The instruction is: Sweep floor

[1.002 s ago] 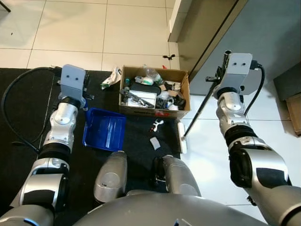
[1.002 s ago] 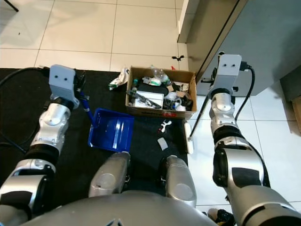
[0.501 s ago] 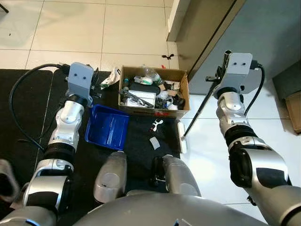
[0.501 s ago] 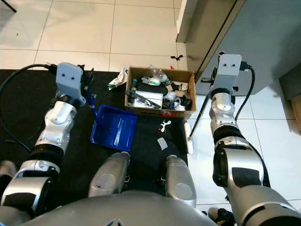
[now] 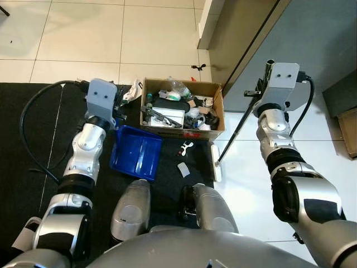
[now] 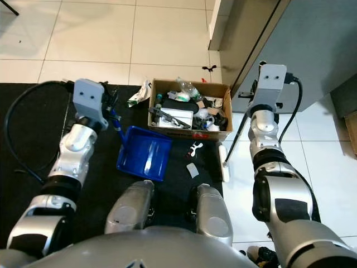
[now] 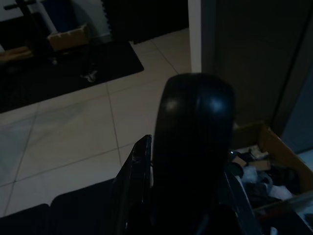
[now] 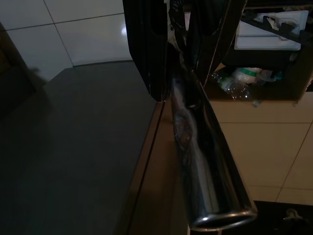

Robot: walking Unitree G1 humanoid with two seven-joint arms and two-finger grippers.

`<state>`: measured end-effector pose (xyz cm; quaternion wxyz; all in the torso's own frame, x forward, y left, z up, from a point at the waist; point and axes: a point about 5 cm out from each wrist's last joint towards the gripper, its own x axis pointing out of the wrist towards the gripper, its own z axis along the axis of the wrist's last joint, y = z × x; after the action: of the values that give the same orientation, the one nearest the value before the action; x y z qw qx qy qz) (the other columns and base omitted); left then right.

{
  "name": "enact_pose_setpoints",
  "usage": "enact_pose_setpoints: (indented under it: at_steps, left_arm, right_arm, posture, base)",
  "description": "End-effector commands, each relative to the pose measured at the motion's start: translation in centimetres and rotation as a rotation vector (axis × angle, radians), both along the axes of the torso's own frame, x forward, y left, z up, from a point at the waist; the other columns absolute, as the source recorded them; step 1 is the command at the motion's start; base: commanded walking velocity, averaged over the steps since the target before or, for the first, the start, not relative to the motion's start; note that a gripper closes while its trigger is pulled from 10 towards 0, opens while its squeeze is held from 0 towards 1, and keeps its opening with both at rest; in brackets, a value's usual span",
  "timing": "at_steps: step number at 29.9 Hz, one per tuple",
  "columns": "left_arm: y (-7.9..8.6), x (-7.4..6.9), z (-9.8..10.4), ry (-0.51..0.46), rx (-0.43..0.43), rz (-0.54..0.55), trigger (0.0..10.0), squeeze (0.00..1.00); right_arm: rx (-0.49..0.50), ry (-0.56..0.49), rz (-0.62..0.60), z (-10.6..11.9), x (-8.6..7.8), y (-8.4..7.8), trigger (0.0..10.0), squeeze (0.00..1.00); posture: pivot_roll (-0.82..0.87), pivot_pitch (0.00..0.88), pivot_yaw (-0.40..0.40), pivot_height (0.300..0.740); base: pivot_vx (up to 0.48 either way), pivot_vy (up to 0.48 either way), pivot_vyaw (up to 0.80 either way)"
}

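Here the robot stands on a black mat (image 5: 33,134) that meets pale floor tiles (image 5: 83,39), its two silver knees (image 5: 131,209) showing below. The left claw (image 5: 118,109) is closed on the upright handle of a blue dustpan (image 5: 136,159), which lies tilted on the mat just in front of the left knee and close to a cardboard box (image 5: 183,109). The box sits at the mat's far edge, packed with mixed rubbish: bottles, wrappers and a white tray. A crumpled wrapper (image 5: 134,92) lies on the mat beside the box's left end. Between the box and the knees two small white scraps (image 5: 184,159) rest on the mat.

The right claw (image 8: 178,54) is clamped around the shiny metal pole of a broom (image 5: 240,125). The pole slants down to a narrow white head (image 5: 216,163) set on the tiles right at the mat's right edge, near the box's right corner. A grey cabinet (image 5: 312,39) rises behind the right arm.
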<state>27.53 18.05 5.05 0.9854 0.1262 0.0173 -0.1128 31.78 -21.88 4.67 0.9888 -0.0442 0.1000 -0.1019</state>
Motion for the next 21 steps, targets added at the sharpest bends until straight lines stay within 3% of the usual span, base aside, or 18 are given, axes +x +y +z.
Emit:
enact_pose_setpoints:
  at_steps: [1, 12, 21]
  left_arm:
    - [-0.6, 0.1, 0.5, -0.025, -0.014, -0.016, 10.0, 0.00]
    - [-1.4, -1.2, -1.0, 0.037, -0.028, -0.024, 10.0, 0.00]
    - [1.0, -2.3, -3.0, 0.123, -0.006, 0.074, 10.0, 0.00]
  right_arm:
    - [-0.009, -0.022, -0.015, 0.4, 0.1, -0.5, 10.0, 0.00]
    - [-0.008, -0.022, -0.013, 0.4, 0.2, -0.4, 10.0, 0.00]
    - [-0.008, -0.019, -0.009, 0.4, 0.2, -0.3, 10.0, 0.00]
  posture:
    - [0.25, 0.000, -0.063, 0.740]
    - [0.25, 0.000, -0.062, 0.740]
    - [0.25, 0.000, -0.068, 0.740]
  base:
    - [0.000, 0.000, 0.00]
    - [0.000, 0.000, 0.00]
    - [0.000, 0.000, 0.00]
